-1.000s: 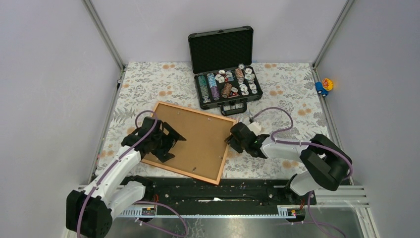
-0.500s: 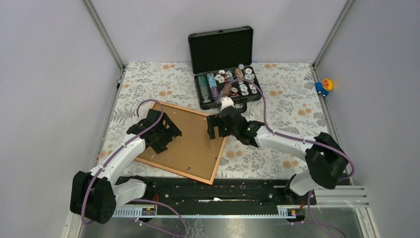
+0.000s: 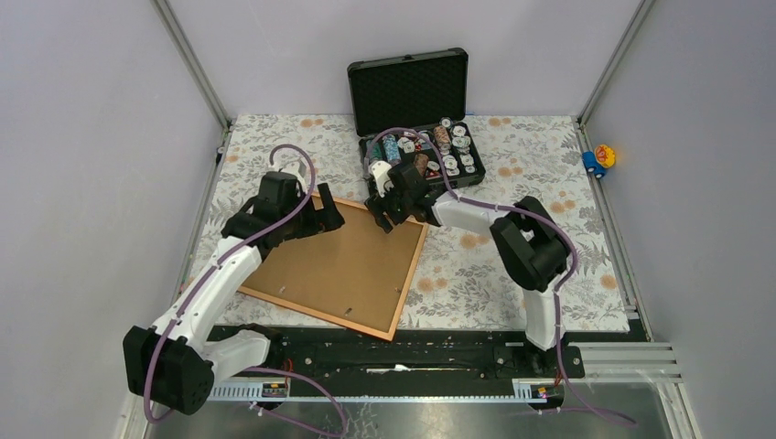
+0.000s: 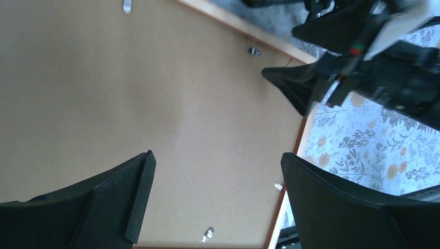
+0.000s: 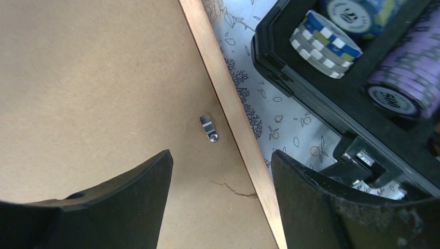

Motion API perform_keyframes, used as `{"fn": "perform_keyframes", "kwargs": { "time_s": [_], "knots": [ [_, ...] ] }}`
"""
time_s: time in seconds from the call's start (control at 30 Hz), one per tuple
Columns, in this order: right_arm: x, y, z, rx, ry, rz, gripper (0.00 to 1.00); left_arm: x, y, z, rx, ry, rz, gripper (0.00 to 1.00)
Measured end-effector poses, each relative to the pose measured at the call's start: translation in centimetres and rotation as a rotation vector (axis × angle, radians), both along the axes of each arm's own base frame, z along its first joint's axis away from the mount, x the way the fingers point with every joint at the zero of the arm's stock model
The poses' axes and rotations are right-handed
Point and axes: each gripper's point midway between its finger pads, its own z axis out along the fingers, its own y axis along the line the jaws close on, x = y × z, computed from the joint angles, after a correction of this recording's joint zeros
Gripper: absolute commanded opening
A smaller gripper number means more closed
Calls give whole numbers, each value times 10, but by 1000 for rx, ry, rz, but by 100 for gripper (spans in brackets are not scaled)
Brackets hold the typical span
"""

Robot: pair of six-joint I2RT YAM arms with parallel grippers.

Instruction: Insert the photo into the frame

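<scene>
Grey walls are closing in a table [image 3: 549, 183] dressed in floral cloth. Largest on it, the frame [image 3: 412, 274] is lying face down, left of centre, with a brown backing board [image 3: 339, 265] sitting inside its rails. The photo is not showing in any view; I am guessing it is under the board, but cannot tell. Just beyond the frame's far right corner, a black case [image 3: 407, 91] of chips is standing open.

My left pincer [image 3: 318, 215] is hanging over the far left part of the board, jaws spread wide, gripping nothing. My right pincer [image 3: 382, 215] is hovering at the far right corner, jaws parted too, empty.

Step in hand, as I am reading it: working the small metal tab [image 5: 208, 127] lying on the board just beside the rail on the case side. Doing it well is calling for lowering one fingertip beside the tab and nudging it sideways rather than pinching, with the left pincer pressing the board so the frame is not skating on the cloth. The case is crowding my right jaw, so I am minding that side.

Views differing: overhead is giving the whole layout and both arms, but hardly any tabs. Right wrist is showing one tab clearly, plus a hairline crack [image 5: 231, 189] in the board near the rail. Left wrist is showing further tabs along the edges and my right pincer from across the board.
</scene>
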Motion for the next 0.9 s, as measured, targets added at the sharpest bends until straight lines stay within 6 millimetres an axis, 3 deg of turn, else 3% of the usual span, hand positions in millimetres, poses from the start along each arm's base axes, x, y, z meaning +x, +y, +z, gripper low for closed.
{"fn": "perform_keyframes", "kwargs": {
  "time_s": [0.1,0.27,0.53,0.8,0.9],
  "knots": [
    [1,2,-15,-34,6,52,73,9,0,13,35,-74,-53,99],
    [5,2,-29,-81,0,94,64,12,5,12,98,-110,-101,99],
    [9,6,-33,-81,-2,104,62,12,9,13,130,-136,-117,99],
    [18,8,-34,-70,-16,75,32,14,13,17,125,-159,-104,99],
    [24,6,-34,-70,-27,39,28,13,15,14,125,-152,-101,99]
  ]
}}
